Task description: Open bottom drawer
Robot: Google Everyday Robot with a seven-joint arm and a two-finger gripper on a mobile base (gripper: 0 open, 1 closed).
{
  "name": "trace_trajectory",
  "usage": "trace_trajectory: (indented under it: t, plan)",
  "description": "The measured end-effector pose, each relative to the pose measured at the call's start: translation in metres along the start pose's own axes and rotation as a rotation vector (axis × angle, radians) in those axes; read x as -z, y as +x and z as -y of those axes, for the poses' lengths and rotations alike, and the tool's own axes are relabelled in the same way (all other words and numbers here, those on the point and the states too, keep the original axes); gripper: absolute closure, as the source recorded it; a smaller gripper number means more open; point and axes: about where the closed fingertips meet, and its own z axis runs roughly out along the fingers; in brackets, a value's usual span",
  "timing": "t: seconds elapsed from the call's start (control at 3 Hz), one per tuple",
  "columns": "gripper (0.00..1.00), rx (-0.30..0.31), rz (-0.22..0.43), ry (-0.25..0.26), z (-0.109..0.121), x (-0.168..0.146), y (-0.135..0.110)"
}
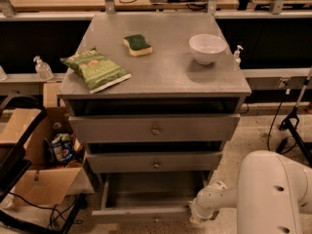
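The grey cabinet has three drawers. The bottom drawer [146, 213] is pulled out, showing its shallow empty grey box; its slim front panel lies near the lower edge of the camera view, with a small knob at centre. My white arm reaches in from the lower right. The gripper [197, 216] is at the right end of the bottom drawer's front, mostly hidden behind the white wrist. The middle drawer [156, 162] and the top drawer [155, 128] above it are slightly open.
On the cabinet top [161, 72] lie a green chip bag [95, 69], a green-yellow sponge [137, 44] and a white bowl [207, 48]. An open cardboard box [41, 172] with cables stands on the floor at left. A black stand [295, 126] is at right.
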Motion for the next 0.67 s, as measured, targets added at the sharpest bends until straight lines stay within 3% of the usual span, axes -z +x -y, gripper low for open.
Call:
trace_trajectory:
  t: [0.33, 0.67]
  plan:
    - [0.11, 0.000, 0.000, 0.000, 0.0000, 0.0000, 0.0000]
    - [0.00, 0.000, 0.000, 0.000, 0.0000, 0.0000, 0.0000]
